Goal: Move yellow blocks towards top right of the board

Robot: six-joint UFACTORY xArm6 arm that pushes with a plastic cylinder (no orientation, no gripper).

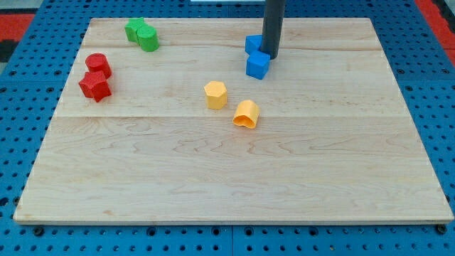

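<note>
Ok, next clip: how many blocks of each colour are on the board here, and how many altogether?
Red: 2, red cylinder and red star-shaped block
Green: 2, green blocks
Blue: 2, blue blocks, with my tip just to the right of them
Yellow: 2, yellow hexagonal block and yellow arch-like block
Total: 8

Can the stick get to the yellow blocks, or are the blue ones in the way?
Probably yes. My tip sits just to the right of the two blue blocks, and the yellow blocks lie below-left with bare board between; it may nudge a blue one leaving.
</note>
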